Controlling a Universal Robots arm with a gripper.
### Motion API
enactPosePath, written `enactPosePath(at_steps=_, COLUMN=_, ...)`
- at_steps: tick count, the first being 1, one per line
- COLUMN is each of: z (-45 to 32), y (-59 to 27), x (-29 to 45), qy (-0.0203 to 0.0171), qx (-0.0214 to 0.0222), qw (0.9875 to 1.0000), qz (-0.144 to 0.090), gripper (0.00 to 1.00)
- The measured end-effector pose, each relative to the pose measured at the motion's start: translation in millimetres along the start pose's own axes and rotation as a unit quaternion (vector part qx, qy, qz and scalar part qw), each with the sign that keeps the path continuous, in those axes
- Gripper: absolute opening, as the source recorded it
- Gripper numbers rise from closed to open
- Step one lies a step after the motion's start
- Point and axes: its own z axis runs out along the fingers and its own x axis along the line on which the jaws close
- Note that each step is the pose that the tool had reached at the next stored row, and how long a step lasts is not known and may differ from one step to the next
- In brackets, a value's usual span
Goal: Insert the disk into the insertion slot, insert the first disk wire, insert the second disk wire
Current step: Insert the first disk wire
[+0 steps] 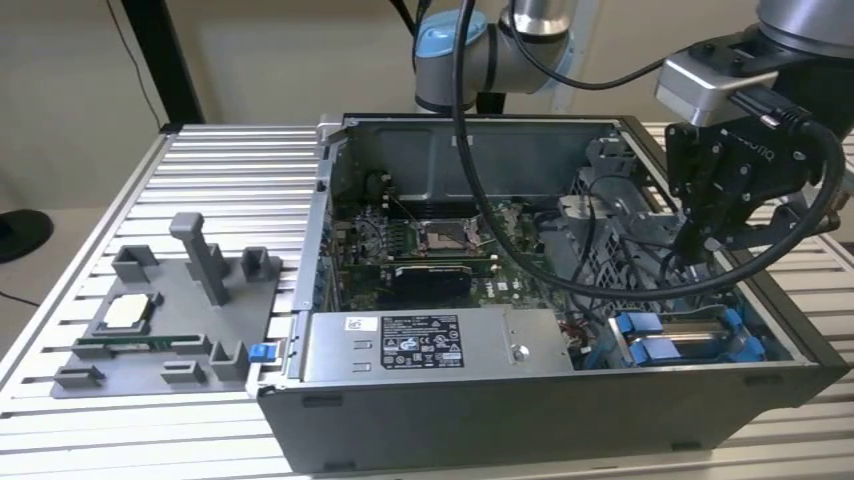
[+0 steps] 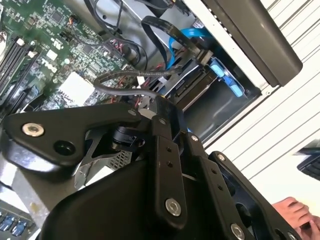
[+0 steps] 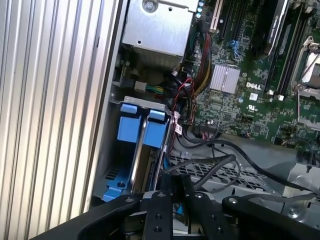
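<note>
The disk [image 1: 683, 324], in its blue carrier, lies in the insertion slot [image 1: 771, 345] at the near right corner of the open case. In the first wrist view its two blue tabs [image 3: 142, 125] stand side by side at the bay's end. My black gripper [image 1: 694, 250] hangs over the perforated cage just behind the bay. Its fingers [image 3: 164, 192] stand close together, shut on the end of a black wire [image 3: 215, 165] that loops over the cage. A blue wire [image 2: 172, 55] curves toward the disk [image 2: 197, 90] in the second wrist view.
A silver box with a white sticker [image 1: 427, 345] fills the case's front. The motherboard [image 1: 427, 240] lies behind it. A grey fixture tray [image 1: 160, 310] with parts sits on the ribbed table at the exterior view's left. A person's hand [image 2: 295, 212] rests beside the case.
</note>
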Motion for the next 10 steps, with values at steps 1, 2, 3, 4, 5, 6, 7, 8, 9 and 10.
enactPosePath(at_steps=1, z=0.1, y=-1.3, x=0.8, qy=-0.0003, qx=-0.0017, qw=1.0000, qz=0.000, gripper=0.00)
enactPosePath(at_steps=2, z=0.1, y=-2.6, x=1.7, qy=-0.0006, qx=-0.0035, qw=1.0000, qz=0.000, gripper=0.00)
enactPosePath(at_steps=3, z=0.2, y=-3.8, x=2.5, qy=-0.0010, qx=-0.0052, qw=1.0000, qz=0.000, gripper=0.00)
enactPosePath(at_steps=4, z=0.3, y=-4.8, x=3.5, qy=-0.0014, qx=-0.0071, qw=1.0000, qz=0.000, gripper=0.00)
enactPosePath(at_steps=5, z=0.5, y=-5.6, x=4.4, qy=-0.0017, qx=-0.0086, qw=1.0000, qz=0.000, gripper=0.00)
enactPosePath(at_steps=6, z=0.7, y=-6.5, x=5.4, qy=-0.0020, qx=-0.0099, qw=0.9999, qz=0.000, gripper=0.00)
enactPosePath(at_steps=7, z=0.9, y=-7.3, x=6.3, qy=-0.0022, qx=-0.0112, qw=0.9999, qz=0.000, gripper=0.00)
enactPosePath(at_steps=8, z=1.2, y=-8.2, x=7.1, qy=-0.0024, qx=-0.0122, qw=0.9999, qz=0.000, gripper=0.00)
enactPosePath(at_steps=9, z=1.5, y=-9.2, x=8.1, qy=-0.0026, qx=-0.0134, qw=0.9999, qz=0.001, gripper=0.00)
enactPosePath(at_steps=10, z=1.9, y=-10.1, x=9.1, qy=-0.0028, qx=-0.0144, qw=0.9999, qz=0.001, gripper=0.00)
